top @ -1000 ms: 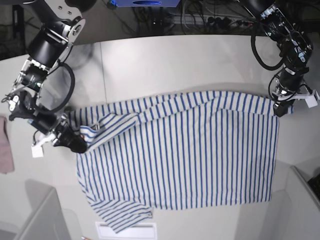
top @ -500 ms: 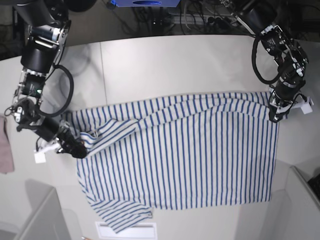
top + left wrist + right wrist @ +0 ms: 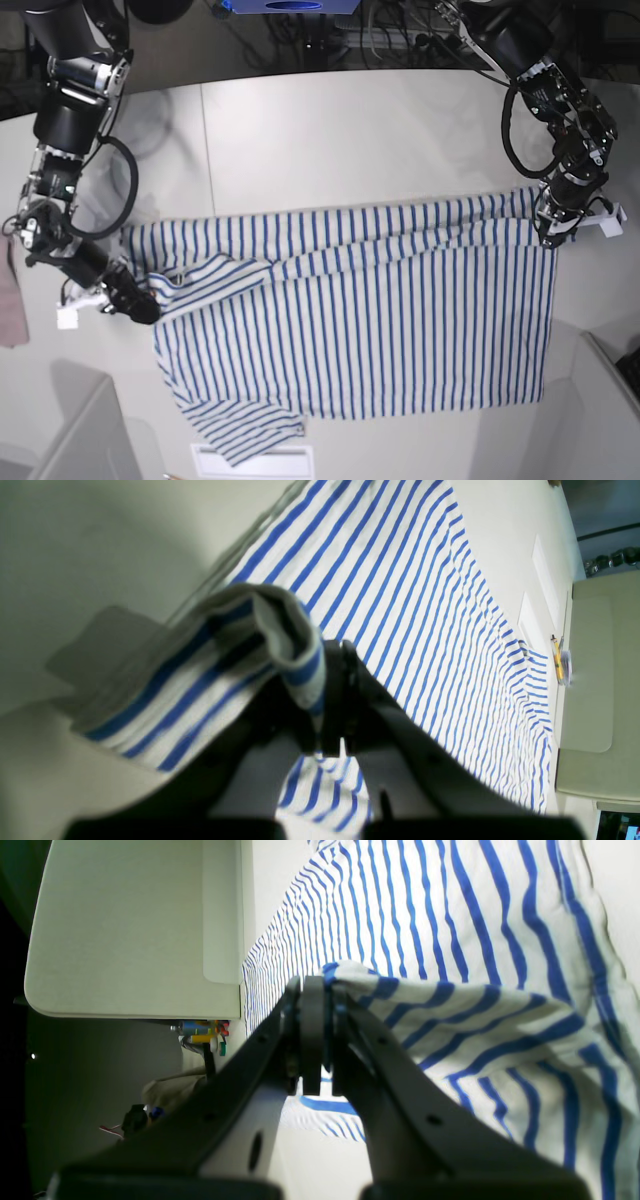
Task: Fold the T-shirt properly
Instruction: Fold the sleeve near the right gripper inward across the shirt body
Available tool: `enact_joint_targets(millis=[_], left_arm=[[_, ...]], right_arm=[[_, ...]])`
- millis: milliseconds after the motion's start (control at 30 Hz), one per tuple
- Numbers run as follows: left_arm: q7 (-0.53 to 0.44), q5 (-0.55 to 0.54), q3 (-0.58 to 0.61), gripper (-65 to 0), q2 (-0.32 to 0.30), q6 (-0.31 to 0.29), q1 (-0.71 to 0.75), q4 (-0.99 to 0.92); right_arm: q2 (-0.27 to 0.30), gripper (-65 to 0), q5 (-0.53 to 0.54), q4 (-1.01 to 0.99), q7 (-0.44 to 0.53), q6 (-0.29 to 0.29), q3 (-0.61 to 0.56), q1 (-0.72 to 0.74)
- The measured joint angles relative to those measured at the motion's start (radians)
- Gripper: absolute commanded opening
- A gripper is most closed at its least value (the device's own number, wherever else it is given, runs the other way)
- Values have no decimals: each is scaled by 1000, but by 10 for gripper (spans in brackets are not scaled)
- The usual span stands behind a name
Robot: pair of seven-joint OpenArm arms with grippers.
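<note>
Two pincers are clamped on the white short-sleeved cloth T-shirt with thin blue stripes, which lies spread across the pale grey bench with its far edge lifted and drawn toward the near side. The left pincer has its jaws together on a doubled corner of the hem, seen at the right side of the base view. The right pincer is shut on a fold of striped cloth near the shoulder and sleeve, at the left of the base view.

Several things could spoil the fold from here. The right grip looks shallow, taking only a thin lip of fabric; if the arms pull apart too hard, that lip may slide out and the carried edge would drop in a heap. The raised edge already sags and wrinkles between the two holds, so if one arm travels faster than the other, the fold line would probably land crooked. Near the right pincer the sleeve is bunched and twisted, and laying it down that way would likely trap a lump under the top layer. The lower sleeve hangs close to the bench's near edge; dragging the whole garment rather than lifting it could pull that part over the edge. A plain pink cloth lies just beyond the right arm, and a wide swing could snag it.
</note>
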Motion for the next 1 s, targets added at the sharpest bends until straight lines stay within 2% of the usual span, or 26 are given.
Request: enact_joint_targets(millis=[200, 333, 433, 500, 633, 1000], left_arm=[[5, 4, -14, -650, -18, 2, -27, -16], [1, 1, 67, -650, -63, 0, -35, -69], [3, 2, 80, -650, -72, 0, -35, -90], [3, 5, 84, -650, -72, 2, -43, -91], [-5, 2, 122, -650, -109, 0, -77, -116], [-22, 4, 279, -650, -204, 0, -152, -225]], right_arm=[[-9, -650, 1, 0, -8, 0, 33, 0], [-16, -650, -6, 0, -8, 0, 33, 0], [-38, -650, -10, 0, -10, 0, 30, 0], [-35, -650, -10, 0, -2, 0, 6, 0], [-31, -650, -8, -1, 45, 0, -52, 10], [-27, -650, -10, -117, 105, -3, -62, 40]])
